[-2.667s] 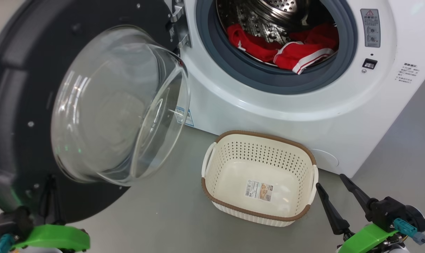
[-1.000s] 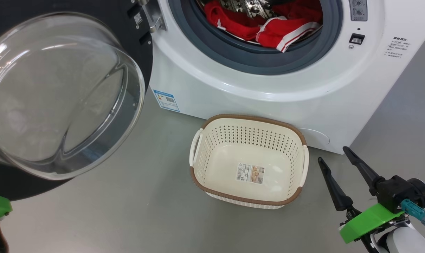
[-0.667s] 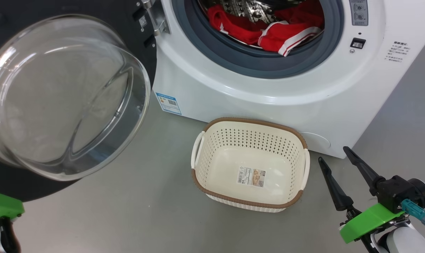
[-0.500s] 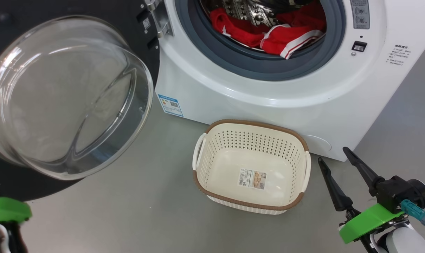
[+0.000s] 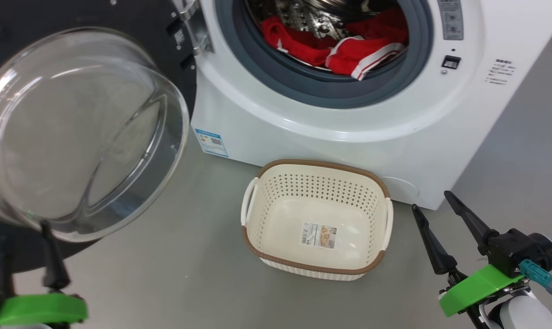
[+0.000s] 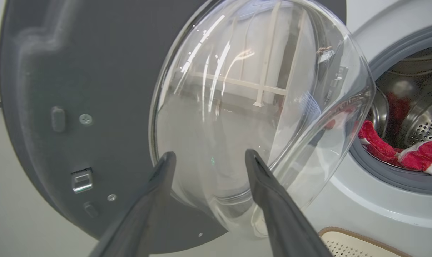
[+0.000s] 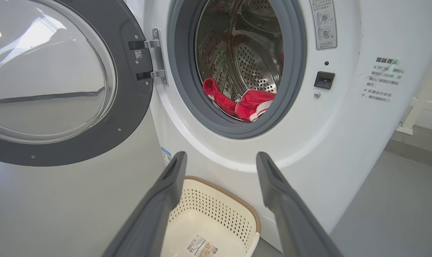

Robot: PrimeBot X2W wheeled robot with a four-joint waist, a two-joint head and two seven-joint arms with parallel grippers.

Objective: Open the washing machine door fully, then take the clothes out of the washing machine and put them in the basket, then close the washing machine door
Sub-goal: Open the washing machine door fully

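The washing machine door (image 5: 75,132) is standing swung wide before my left gripper (image 6: 209,157), fingers spread and holding nothing. My right gripper (image 5: 431,201) is hovering, equally released, beside the basket (image 5: 321,164). The clothes (image 5: 344,50) are lying inside the washing machine (image 5: 349,137).

Washing machine (image 5: 349,137) white, with a grey gasket (image 5: 298,84) and a shiny steel drum (image 7: 253,60) dotted with holes. Small blue label (image 5: 210,142) low on its left front. Door (image 5: 75,132) has a black rim and a clear glass bowl. Clothes (image 5: 349,57) bright red with white stripe trim. Basket (image 5: 321,163) cream, rows of round holes, brown woven-look rim, white handles; its paper label (image 5: 319,236) white with a barcode. Floor (image 5: 189,274) plain grey. Left gripper (image 6: 209,155) and right gripper (image 5: 430,201) black, on green mounts.
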